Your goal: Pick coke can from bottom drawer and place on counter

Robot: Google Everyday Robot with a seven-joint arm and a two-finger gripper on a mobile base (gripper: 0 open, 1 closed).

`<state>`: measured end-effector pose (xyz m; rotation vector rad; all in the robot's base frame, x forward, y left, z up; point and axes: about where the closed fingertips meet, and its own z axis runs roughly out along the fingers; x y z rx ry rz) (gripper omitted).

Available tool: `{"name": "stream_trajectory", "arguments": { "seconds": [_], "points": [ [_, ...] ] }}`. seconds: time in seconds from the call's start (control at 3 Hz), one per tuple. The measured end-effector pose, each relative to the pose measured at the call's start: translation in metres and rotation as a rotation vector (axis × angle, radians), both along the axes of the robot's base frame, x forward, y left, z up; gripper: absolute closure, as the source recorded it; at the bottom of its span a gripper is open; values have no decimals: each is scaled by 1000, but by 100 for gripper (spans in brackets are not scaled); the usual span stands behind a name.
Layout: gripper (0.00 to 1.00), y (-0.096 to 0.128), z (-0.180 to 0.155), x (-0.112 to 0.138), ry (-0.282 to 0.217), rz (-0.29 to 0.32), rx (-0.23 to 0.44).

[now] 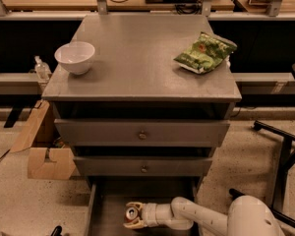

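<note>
The coke can [132, 213] stands in the open bottom drawer [105, 215], its silver top facing up. My gripper [134, 215] reaches into the drawer from the right, at the end of the white arm. Its two pale fingers [134, 205] sit on either side of the can and are closing on it. The can rests on the drawer floor. The counter [137, 58] is the grey cabinet top above the drawers.
A white bowl [74, 57] sits at the counter's left and a green chip bag [204, 52] at its right. The two upper drawers [142, 133] are closed. A cardboard box [49, 161] stands left of the cabinet, and black chair legs [280, 146] stand to the right.
</note>
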<state>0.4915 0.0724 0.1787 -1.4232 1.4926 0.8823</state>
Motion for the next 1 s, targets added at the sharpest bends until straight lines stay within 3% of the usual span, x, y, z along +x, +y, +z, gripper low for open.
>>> {"name": "stream_trajectory", "arguments": {
  "seconds": [0.33, 0.67, 1.0],
  "points": [
    [86, -14, 43, -13, 21, 9, -17],
    [100, -46, 116, -35, 37, 27, -9],
    [100, -82, 212, -72, 96, 59, 45]
  ]
}}
